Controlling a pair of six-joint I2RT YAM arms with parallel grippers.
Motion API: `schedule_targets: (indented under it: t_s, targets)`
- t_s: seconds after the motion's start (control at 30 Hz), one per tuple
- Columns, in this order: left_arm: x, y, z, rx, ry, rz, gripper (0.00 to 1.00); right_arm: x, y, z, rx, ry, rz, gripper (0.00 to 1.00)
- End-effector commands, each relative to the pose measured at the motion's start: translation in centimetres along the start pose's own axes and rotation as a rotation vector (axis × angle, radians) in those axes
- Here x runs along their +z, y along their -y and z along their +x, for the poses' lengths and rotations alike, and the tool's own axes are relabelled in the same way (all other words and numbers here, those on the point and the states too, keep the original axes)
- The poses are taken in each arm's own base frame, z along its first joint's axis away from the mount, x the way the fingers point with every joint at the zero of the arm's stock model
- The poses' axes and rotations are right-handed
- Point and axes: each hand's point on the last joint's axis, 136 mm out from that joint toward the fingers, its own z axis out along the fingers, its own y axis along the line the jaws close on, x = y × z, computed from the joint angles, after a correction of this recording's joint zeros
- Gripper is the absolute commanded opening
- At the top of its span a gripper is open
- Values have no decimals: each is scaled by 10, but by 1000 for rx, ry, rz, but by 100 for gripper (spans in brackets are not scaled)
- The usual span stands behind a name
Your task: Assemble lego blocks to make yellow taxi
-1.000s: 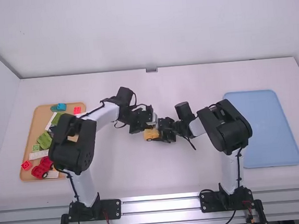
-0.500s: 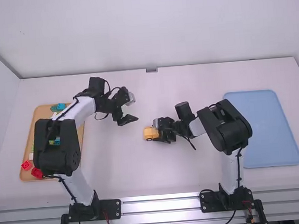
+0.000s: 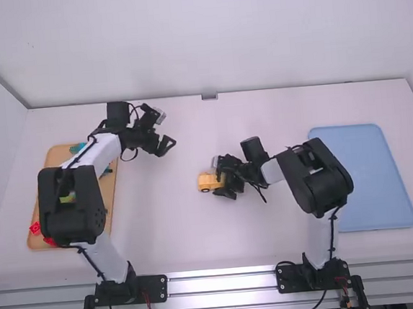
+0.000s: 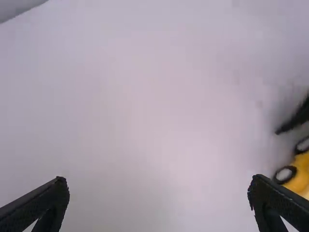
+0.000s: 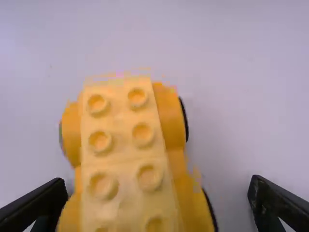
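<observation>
On the left of the white table (image 3: 163, 238), a tan tray (image 3: 58, 157) is holding loose pieces: a teal block (image 3: 76, 148) is lying near its far edge, a yellow-green piece (image 3: 68, 198) is partly showing behind the left arm (image 3: 70, 210), and a red block (image 3: 35, 228) is sitting near the close corner, with part of another red piece (image 3: 50, 241) just beside it. The left arm is reaching over this tray, and its gripper (image 3: 160, 145) is hanging between the tray and the table's middle, fingers spread wide around nothing.

Near the middle, the yellow Lego taxi (image 3: 207, 182) is standing upright on its black wheels. The right wrist view is showing pale yellow studded bricks (image 5: 123, 140) running along its top, over a deeper yellow body.

At the taxi's right end, the right gripper (image 3: 224, 178) is straddling it with fingers spread apart; the taxi is sitting between them, much nearer one finger than the other. The right arm (image 3: 317, 181) is stretching in from the right, and beyond it a light blue tray (image 3: 373, 176) is lying flat.
</observation>
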Motion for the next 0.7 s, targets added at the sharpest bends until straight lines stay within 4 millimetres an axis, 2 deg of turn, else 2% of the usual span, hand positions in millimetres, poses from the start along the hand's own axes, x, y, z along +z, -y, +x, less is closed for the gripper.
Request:
schedule_targets:
  t_s: [0.0, 0.03, 0.1, 0.13, 0.2, 0.27, 0.4, 0.47, 0.53, 0.67]
  targets:
    - [-34, -54, 0, -396, 42, -201, 99, -22, 19, -10, -12, -73, 120, 99]
    - [-38, -62, 3, -460, 48, -225, 99, -25, 20, -10, -10, -89, 133, 98]
    - [-53, -88, 17, -711, 76, -304, 99, -40, 24, -13, -9, -138, 184, 99]
    - [-67, -107, 34, -945, 97, -366, 99, -51, 26, -17, -16, -161, 219, 99]
    - [-82, -123, 57, -1163, 99, -433, 99, -61, 29, -22, -23, -175, 252, 99]
    - [-102, -135, 92, -1413, 86, -494, 99, -71, 31, -34, -40, -162, 278, 98]
    - [-124, -129, 127, -1631, 26, -406, 99, -78, 33, -45, -66, -137, 298, 99]
    - [-132, -128, 137, -1654, 5, -381, 99, -78, 35, -47, -74, -131, 306, 99]
    - [-147, -133, 159, -1719, -15, -449, 99, -78, 36, -49, -79, -126, 310, 99]
    - [-158, -134, 181, -1756, -63, -542, 99, -78, 36, -49, -81, -124, 312, 99]
